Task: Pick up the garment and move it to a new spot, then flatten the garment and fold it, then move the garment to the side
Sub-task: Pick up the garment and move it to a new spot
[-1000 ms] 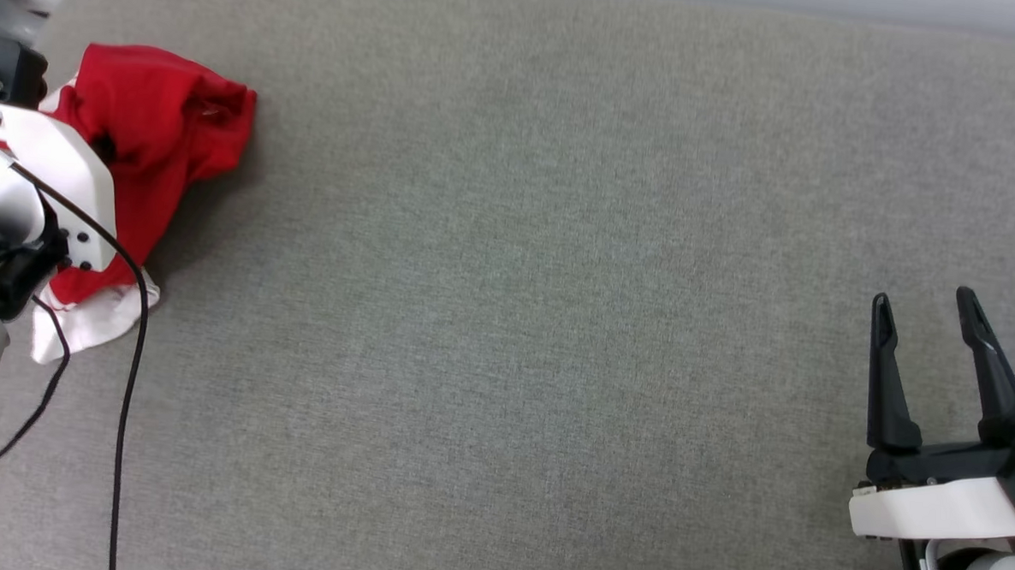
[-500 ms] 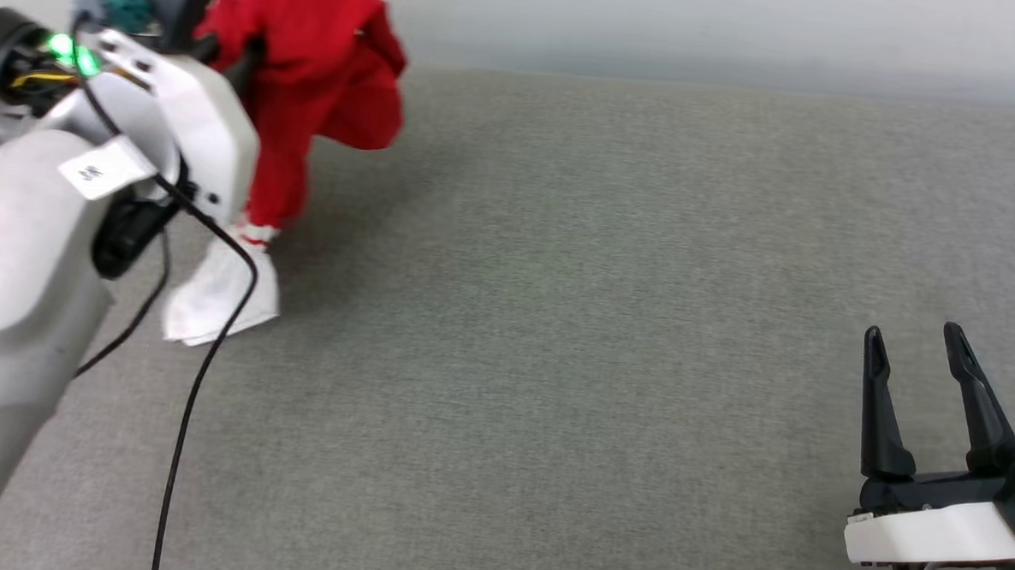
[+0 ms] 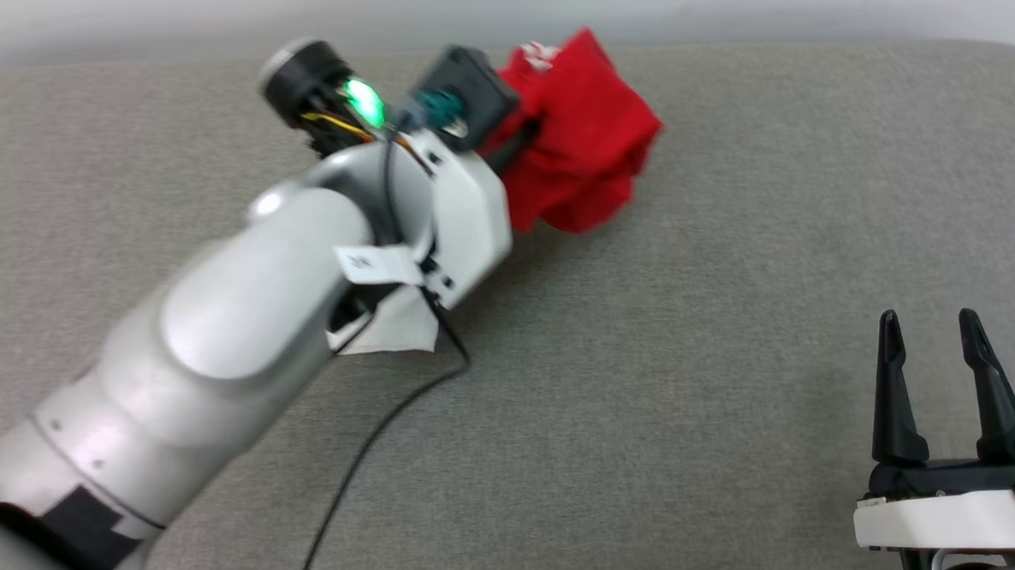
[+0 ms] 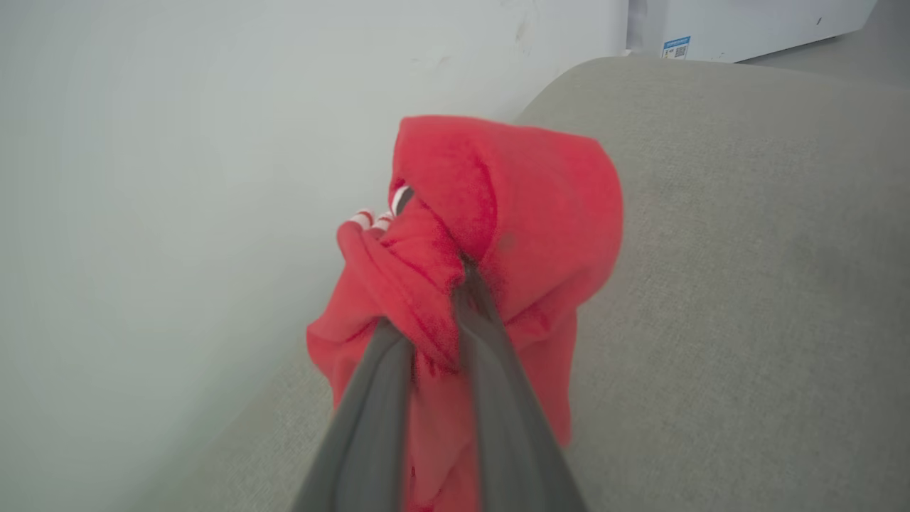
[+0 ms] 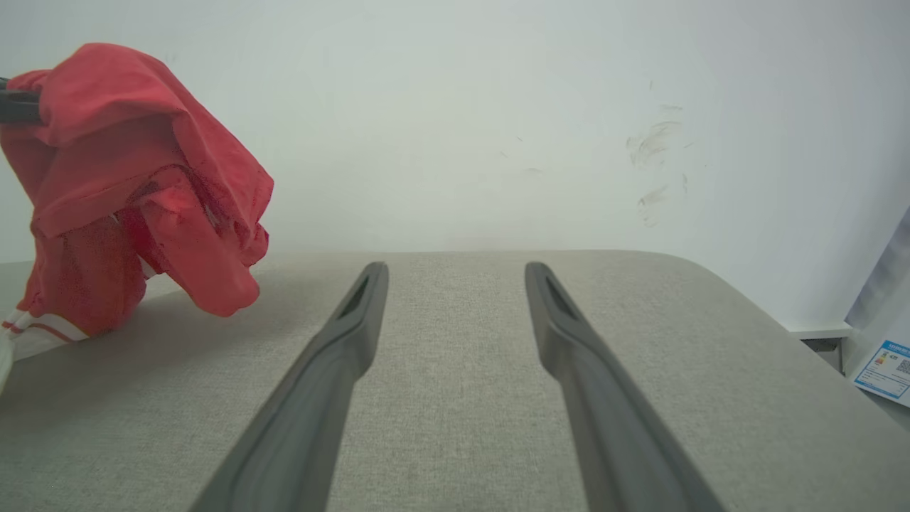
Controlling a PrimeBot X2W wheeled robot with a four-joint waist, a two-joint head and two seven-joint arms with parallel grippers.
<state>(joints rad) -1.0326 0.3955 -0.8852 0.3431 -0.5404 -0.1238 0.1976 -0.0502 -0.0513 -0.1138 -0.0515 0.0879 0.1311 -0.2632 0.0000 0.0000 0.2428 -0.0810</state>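
While the left gripper point(image 4: 458, 284) pinches a fold of the garment point(image 3: 582, 151) between nearly closed fingers, the red shirt hangs in a bunch from the fingertips, clear of the grey cushion point(image 3: 728, 329) except at its lowest end. Gathered cloth spills over and past the fingertips and hides them, a grip that looks chosen to carry the whole shirt in one piece to a fresh spot. Its long axis runs from the pinch down and back under the wrist, where a white sleeve point(image 3: 394, 327) with striped trim points at the cushion and appears to rest on it. The right gripper point(image 3: 928, 319), well apart on the far side, hovers low over bare cushion with fingers spread wide and nothing between them, apparently in reserve for the flattening ahead. No lettering can be read.
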